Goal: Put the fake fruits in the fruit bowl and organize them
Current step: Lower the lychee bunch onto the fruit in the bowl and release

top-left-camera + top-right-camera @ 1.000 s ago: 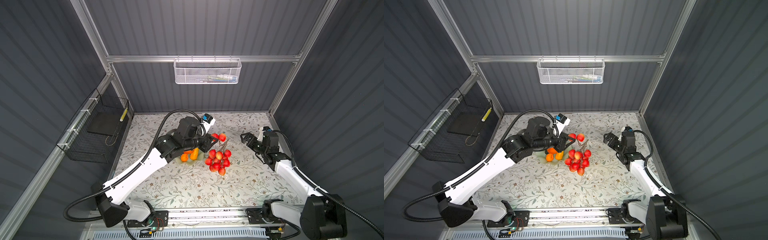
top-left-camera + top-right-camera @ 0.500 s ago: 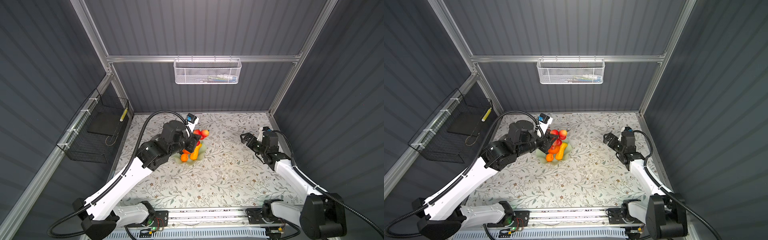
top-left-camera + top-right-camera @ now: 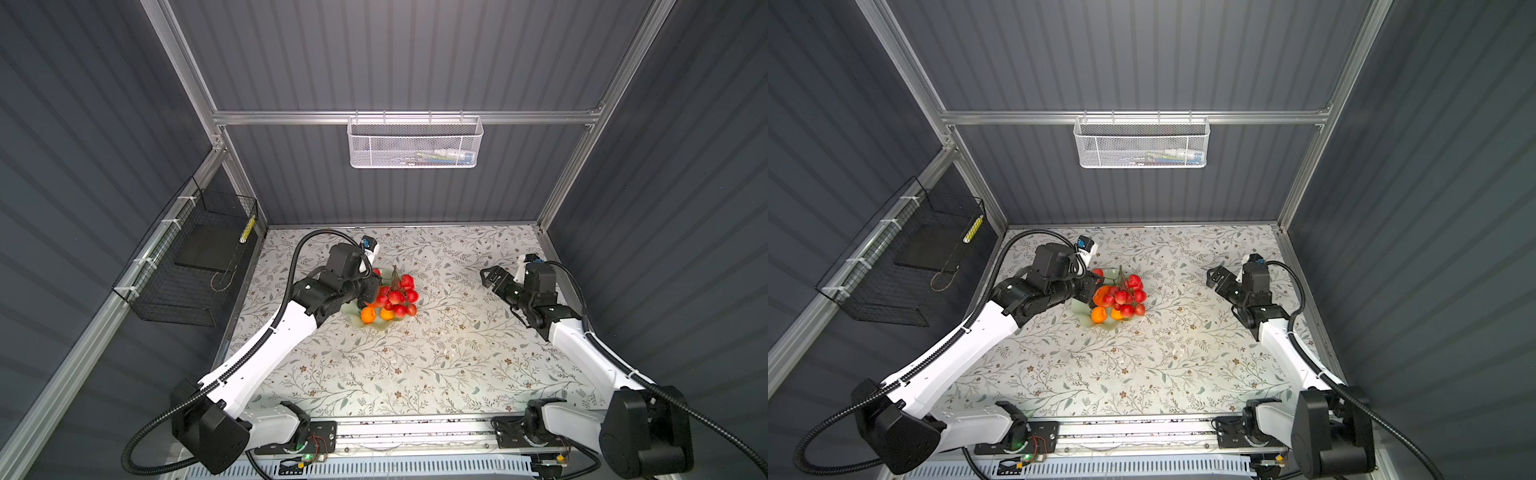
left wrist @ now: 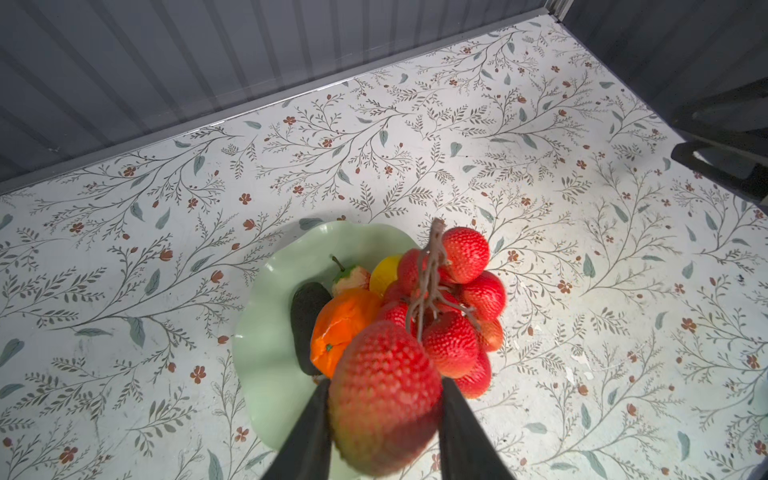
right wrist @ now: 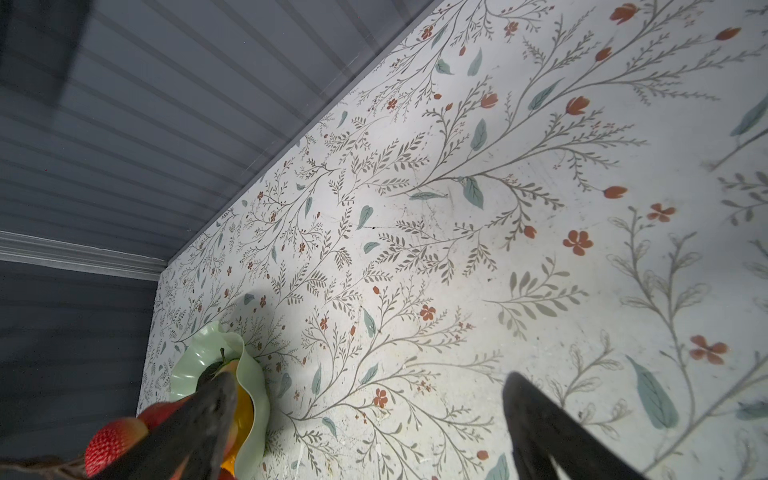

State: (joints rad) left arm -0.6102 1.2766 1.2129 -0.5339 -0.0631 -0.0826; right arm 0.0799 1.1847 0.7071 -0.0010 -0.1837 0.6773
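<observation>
Left gripper [image 4: 385,386] clenches the bunch of red lychees [image 4: 451,340] over the fruit bowl [image 4: 266,345].
Right gripper [image 3: 493,277], jaws spread wide, sits well apart at the fruit bowl's three o'clock.

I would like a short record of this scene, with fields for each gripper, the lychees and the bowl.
left gripper: shut on one lychee of the bunch of red lychees
right gripper: open, empty, away from the bowl
fruit bowl: holds avocado and large orange
bunch place: over the fruits in the bowl
</observation>
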